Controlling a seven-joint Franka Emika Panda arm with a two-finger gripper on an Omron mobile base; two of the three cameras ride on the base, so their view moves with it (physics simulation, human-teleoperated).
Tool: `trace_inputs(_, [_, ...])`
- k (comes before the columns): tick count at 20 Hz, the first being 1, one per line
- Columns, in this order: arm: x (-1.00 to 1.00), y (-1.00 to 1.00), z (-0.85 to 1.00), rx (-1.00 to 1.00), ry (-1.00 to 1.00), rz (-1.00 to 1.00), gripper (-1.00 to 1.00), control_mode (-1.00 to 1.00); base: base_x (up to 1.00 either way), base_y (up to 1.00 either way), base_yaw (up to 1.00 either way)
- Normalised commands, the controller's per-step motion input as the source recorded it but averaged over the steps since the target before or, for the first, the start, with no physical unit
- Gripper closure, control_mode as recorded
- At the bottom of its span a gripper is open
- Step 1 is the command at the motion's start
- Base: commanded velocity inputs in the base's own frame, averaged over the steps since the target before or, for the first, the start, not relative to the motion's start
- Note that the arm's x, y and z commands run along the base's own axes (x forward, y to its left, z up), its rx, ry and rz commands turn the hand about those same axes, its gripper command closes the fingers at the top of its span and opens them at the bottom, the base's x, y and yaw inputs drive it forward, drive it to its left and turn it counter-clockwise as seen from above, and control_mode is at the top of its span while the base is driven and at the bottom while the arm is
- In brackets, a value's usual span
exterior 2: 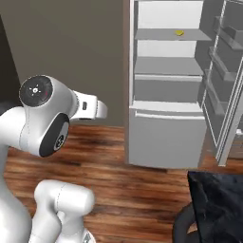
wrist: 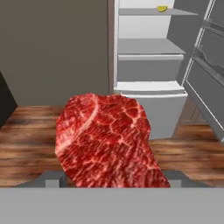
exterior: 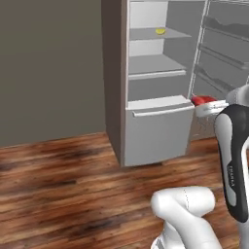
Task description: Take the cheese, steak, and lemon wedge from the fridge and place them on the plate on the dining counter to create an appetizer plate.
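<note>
A bright red marbled steak (wrist: pixel 109 140) fills the middle of the hand view, and my gripper (wrist: pixel 113 178) is shut on it, with a grey fingertip (wrist: pixel 51 178) showing at either side. In the left base view the steak (exterior: pixel 202 100) sits in the gripper (exterior: pixel 210 106) at the right edge, in front of the open fridge (exterior: pixel 155 131). A small yellow lemon wedge (exterior: pixel 160 31) (exterior 2: pixel 178 32) (wrist: pixel 162 8) lies on the fridge's upper shelf. The cheese and the plate are out of view. A corner of the black marble dining counter (exterior 2: pixel 218 199) shows at lower right.
The fridge door (exterior 2: pixel 228 71) stands swung open to the right, its racks facing the shelves. The bottom drawer (exterior 2: pixel 166 137) is shut. A dark stool (exterior 2: pixel 182 225) stands below the counter corner. A grey wall (exterior: pixel 48 68) lies left of the fridge, with wooden floor (exterior: pixel 73 185) in front.
</note>
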Motion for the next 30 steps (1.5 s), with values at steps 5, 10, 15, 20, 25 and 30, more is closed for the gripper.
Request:
trace_inputs(5, [0.00, 0.00, 0.00, 0.00, 0.00, 0.00, 1.00, 1.00, -1.00, 0.16, -0.30])
trace_inputs(10, [0.00, 0.00, 0.00, 0.00, 0.00, 0.00, 1.00, 1.00, -1.00, 0.05, -0.32])
trace_inputs(15, [0.00, 0.00, 0.00, 0.00, 0.00, 0.00, 1.00, 1.00, -0.99, 0.00, -0.34])
trace_inputs(20, [0.00, 0.00, 0.00, 0.00, 0.00, 0.00, 1.00, 1.00, -0.98, 0.00, -0.36])
trace_inputs(25, [0.00, 0.00, 0.00, 0.00, 0.00, 0.00, 1.00, 1.00, -0.72, 0.00, -0.34])
trace_inputs(30, [0.00, 0.00, 0.00, 0.00, 0.00, 0.00, 1.00, 1.00, -0.33, 0.00, -0.37])
